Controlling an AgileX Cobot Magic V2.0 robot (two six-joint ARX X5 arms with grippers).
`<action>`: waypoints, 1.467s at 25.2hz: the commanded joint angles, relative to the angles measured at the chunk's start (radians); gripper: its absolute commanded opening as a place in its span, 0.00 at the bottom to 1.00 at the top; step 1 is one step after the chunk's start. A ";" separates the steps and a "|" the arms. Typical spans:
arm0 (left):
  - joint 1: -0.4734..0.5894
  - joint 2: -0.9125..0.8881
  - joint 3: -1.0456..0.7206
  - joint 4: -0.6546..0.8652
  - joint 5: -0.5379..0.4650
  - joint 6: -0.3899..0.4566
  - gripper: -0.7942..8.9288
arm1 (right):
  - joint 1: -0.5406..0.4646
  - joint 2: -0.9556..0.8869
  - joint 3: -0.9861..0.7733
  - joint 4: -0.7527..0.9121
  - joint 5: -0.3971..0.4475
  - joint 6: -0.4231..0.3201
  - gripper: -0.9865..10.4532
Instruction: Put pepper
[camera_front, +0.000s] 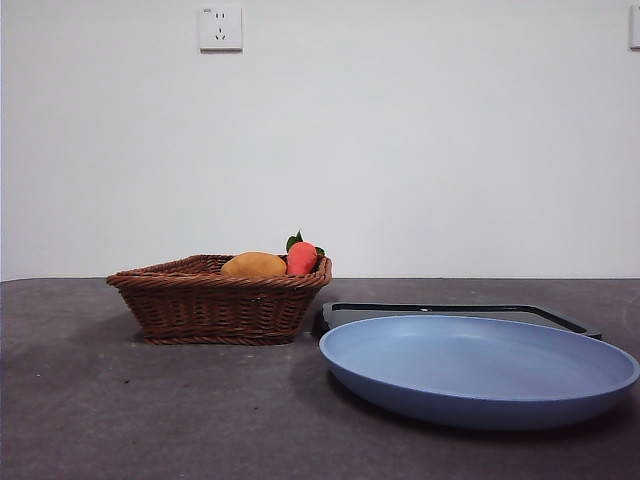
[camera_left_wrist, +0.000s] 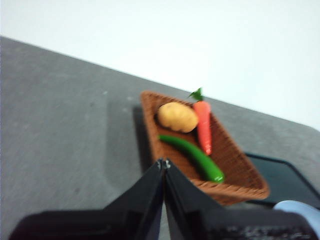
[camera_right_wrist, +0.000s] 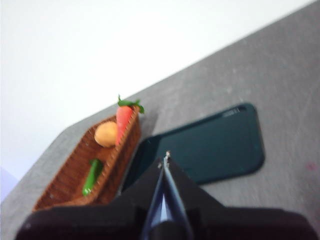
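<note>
The dark green pepper (camera_left_wrist: 192, 155) lies inside the brown wicker basket (camera_left_wrist: 240, 172), beside a yellow-orange fruit (camera_left_wrist: 177, 116) and a red-orange fruit with green leaves (camera_left_wrist: 203, 126). It also shows in the right wrist view (camera_right_wrist: 92, 176), small, in the basket (camera_right_wrist: 65, 185). In the front view the basket (camera_front: 215, 300) hides the pepper; only the two fruits show above its rim. My left gripper (camera_left_wrist: 164, 163) is shut and empty, above the table short of the basket. My right gripper (camera_right_wrist: 165, 156) is shut and empty, above the table short of the dark tray (camera_right_wrist: 210, 145).
A blue plate (camera_front: 478, 366) stands at the front right of the table, in front of a flat dark tray (camera_front: 460, 310) next to the basket. A wall with a socket (camera_front: 220, 28) is behind the table.
</note>
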 joint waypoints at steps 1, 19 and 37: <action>0.002 0.063 0.082 -0.027 0.038 -0.010 0.09 | 0.001 0.063 0.072 0.006 -0.002 -0.017 0.09; -0.004 0.541 0.602 -0.489 0.327 0.323 0.09 | 0.061 0.661 0.811 -0.704 -0.106 -0.515 0.09; -0.051 0.586 0.674 -0.622 0.325 0.389 0.48 | 0.094 0.771 0.888 -0.875 -0.103 -0.562 0.38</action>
